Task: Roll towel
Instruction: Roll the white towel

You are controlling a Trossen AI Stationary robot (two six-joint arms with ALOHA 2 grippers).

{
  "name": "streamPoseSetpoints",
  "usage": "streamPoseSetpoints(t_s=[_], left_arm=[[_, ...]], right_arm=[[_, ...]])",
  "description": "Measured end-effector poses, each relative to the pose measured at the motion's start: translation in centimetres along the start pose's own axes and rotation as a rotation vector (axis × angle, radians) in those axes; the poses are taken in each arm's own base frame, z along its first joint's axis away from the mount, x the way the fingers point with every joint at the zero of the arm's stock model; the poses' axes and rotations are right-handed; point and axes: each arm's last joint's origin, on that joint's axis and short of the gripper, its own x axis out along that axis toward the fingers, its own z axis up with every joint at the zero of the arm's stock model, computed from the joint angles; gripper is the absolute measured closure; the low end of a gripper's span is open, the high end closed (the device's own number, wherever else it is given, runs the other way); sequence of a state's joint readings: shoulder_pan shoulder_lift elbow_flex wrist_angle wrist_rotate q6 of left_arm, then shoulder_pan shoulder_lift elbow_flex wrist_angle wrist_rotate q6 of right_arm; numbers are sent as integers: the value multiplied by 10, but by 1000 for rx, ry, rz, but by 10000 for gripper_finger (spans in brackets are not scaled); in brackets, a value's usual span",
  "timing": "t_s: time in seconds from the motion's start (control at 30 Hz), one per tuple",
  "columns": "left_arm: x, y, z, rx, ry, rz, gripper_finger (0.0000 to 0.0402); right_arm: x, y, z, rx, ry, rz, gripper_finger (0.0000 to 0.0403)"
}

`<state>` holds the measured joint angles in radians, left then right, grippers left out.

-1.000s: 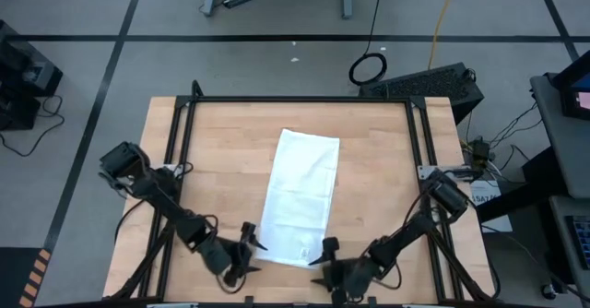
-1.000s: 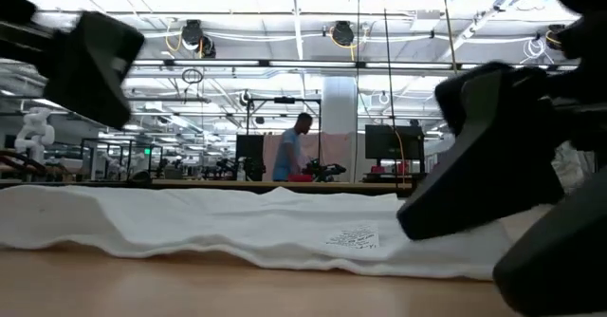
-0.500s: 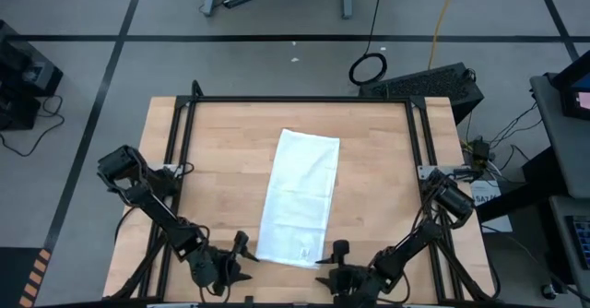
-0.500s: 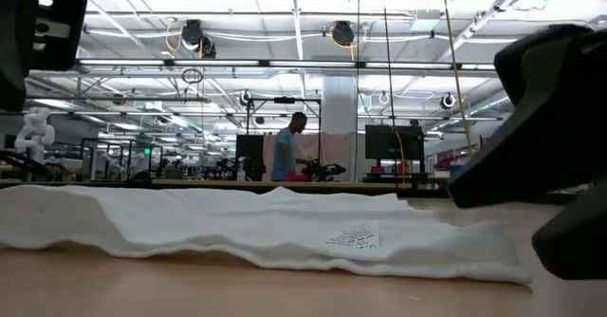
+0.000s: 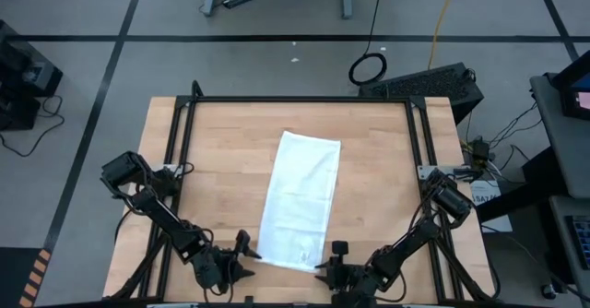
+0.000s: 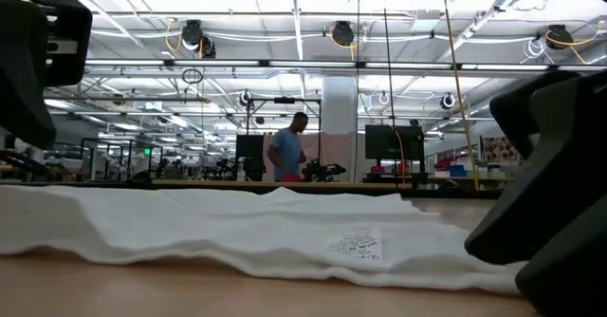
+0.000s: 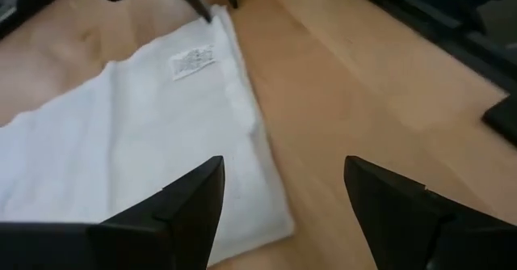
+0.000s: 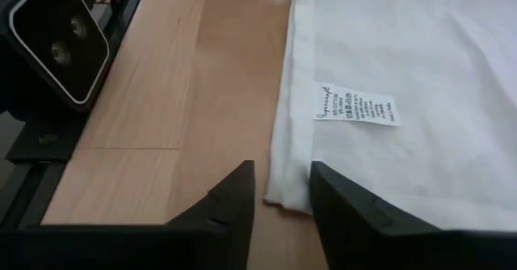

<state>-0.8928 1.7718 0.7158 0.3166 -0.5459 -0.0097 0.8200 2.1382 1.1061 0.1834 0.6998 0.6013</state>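
The white towel (image 5: 300,197) lies flat and lengthwise on the wooden table (image 5: 212,179), one short end toward the near edge; a label (image 8: 357,108) lies by its near right corner. My left gripper (image 7: 283,197) stands open at the near left corner (image 7: 279,221), which lies between its fingers. My right gripper (image 8: 283,193) has its fingers close together astride the near right corner. In the high view both grippers (image 5: 247,251) (image 5: 332,255) sit at the towel's near end. My right gripper comes slanting down from the table's near side, one finger (image 8: 230,201) over bare wood, the other (image 8: 343,201) over the cloth beside the towel's near right corner (image 8: 279,191). I cannot tell whether either finger touches the cloth. The towel lies flat on the table.
A black frame (image 5: 295,99) runs round the table's sides. A camera housing (image 8: 56,35) stands at the near edge between the arms. Bare wood (image 5: 387,188) lies on both sides of the towel. A person (image 6: 285,154) stands far off in the room.
My left gripper has drawn toward the table's near edge, sinking a little and rolling. My right gripper has rolled at the towel's near right corner. The towel has shifted slightly toward the table's near edge.
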Motion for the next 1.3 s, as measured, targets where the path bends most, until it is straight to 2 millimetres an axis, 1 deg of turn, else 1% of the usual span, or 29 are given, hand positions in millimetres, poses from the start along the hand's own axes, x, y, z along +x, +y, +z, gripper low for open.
streamPoseSetpoints(t_s=[0.23,0.43,0.6,0.77,0.93,0.97,1.13,1.3], left_arm=[[1,2,-7,33,70,-29,142],[3,6,-10,109,100,-35,164],[8,13,-12,136,122,-72,210],[12,18,-13,118,129,-113,278],[13,18,-15,21,145,-103,379],[13,19,-14,-19,146,-96,389],[12,16,-11,-205,114,-88,390],[9,8,0,-300,25,-158,389]], right_arm=[[1,-1,0,12,3,-6,335],[1,-1,-1,9,2,-13,361],[1,-2,-1,6,4,-15,375],[1,-2,-1,7,4,-15,382],[1,-1,-1,10,2,-12,383],[0,-1,-2,11,-1,-8,383],[-6,2,2,18,-4,21,383],[-16,5,15,65,21,126,383]])
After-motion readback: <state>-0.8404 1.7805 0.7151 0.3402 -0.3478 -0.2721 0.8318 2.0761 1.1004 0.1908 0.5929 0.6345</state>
